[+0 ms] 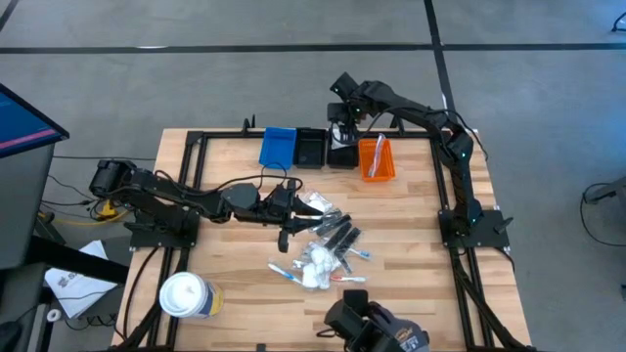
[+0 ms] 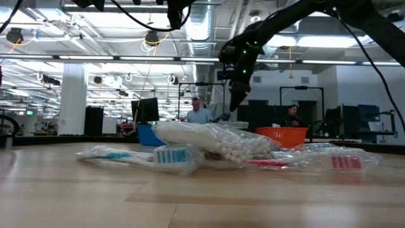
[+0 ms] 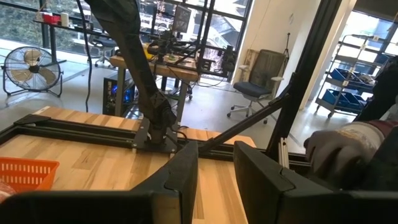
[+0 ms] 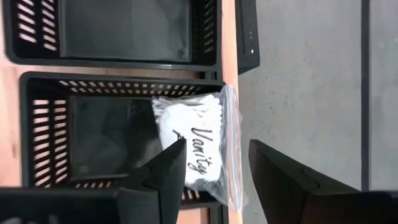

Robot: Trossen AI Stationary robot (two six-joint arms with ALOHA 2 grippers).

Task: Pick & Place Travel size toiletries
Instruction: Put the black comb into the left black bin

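- The right claw (image 4: 214,168) hangs above a black bin (image 4: 46,140) at the table's far edge, its jaws parted and holding nothing.
- Below it a clear sachet (image 4: 199,140) marked "Vanity" lies in that bin, one end draped over the bin's wall toward the table (image 1: 411,254) edge.
- The left claw (image 1: 286,238) is held high at mid-table, clear of the heap of travel size toiletries (image 1: 328,249); whether it grips anything I cannot tell.
- Judged from this, one sachet is placed; most of the heap, sachets, combs and toothbrushes, remains to be moved.
- The blue bin (image 1: 278,147) and orange bin (image 1: 376,158) flank the black ones closely, leaving little side room; the table's near part is open.
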